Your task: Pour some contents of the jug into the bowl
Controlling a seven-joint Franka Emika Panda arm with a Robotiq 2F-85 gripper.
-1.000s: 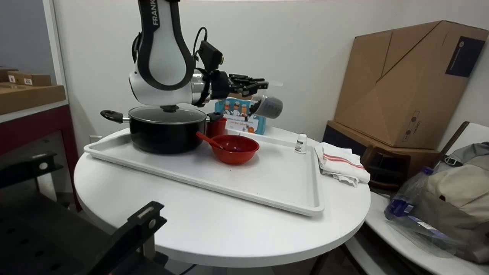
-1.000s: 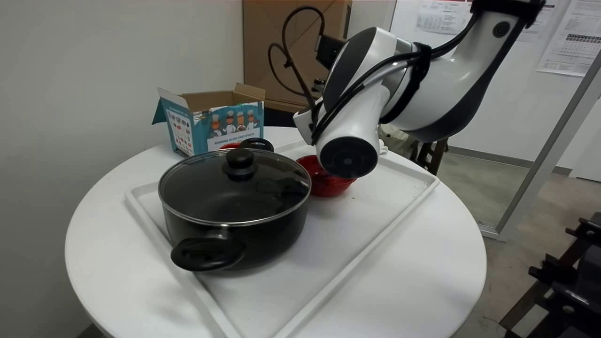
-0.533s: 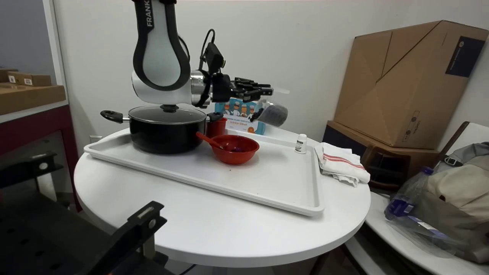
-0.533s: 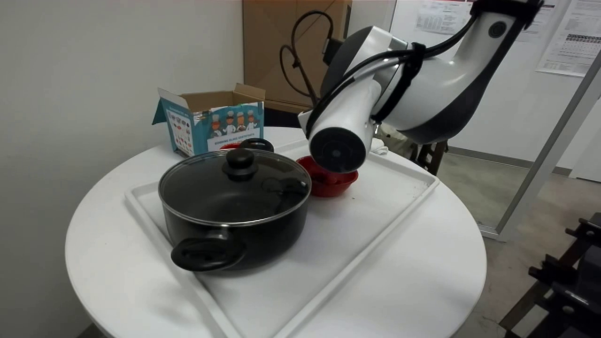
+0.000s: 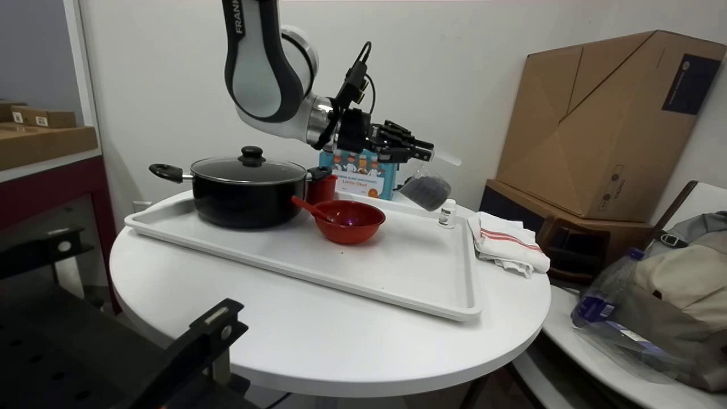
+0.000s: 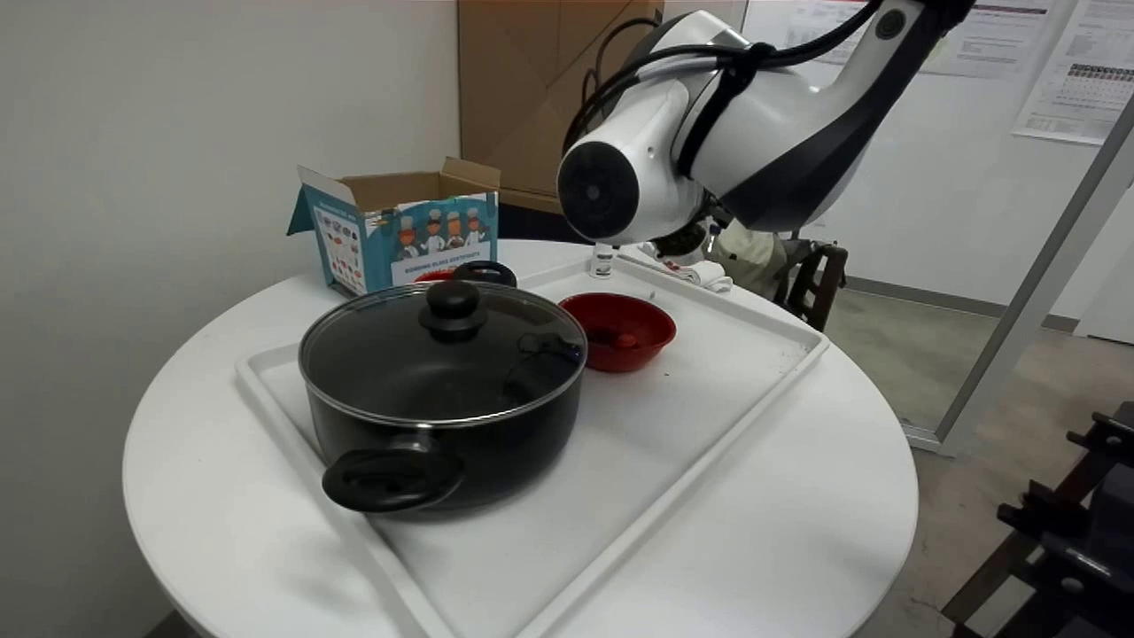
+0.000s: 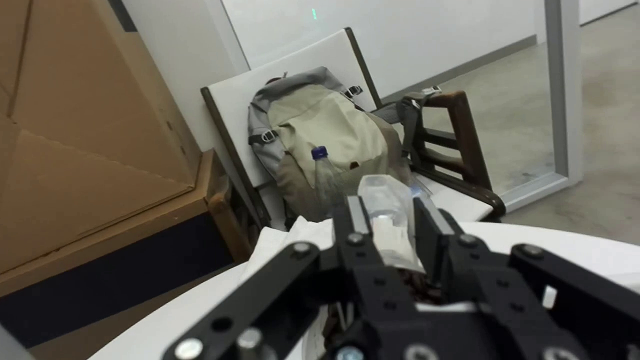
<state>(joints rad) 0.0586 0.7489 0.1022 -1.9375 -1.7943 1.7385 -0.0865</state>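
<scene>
Right of centre in an exterior view, the gripper (image 5: 425, 150) grips the tilted clear jug (image 5: 426, 187), dark contents (image 5: 430, 193) inside; left of it, the red bowl (image 5: 347, 234) holds a red spoon (image 5: 309, 208) and something dark (image 6: 603, 336).

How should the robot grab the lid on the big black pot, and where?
By the knob in the middle of the lid, I'd say, coming straight down from above. It sticks up, small and rounded, so the fingers could probably squeeze it from two sides. They are holding the jug now, so that should likely be put down first.
</scene>
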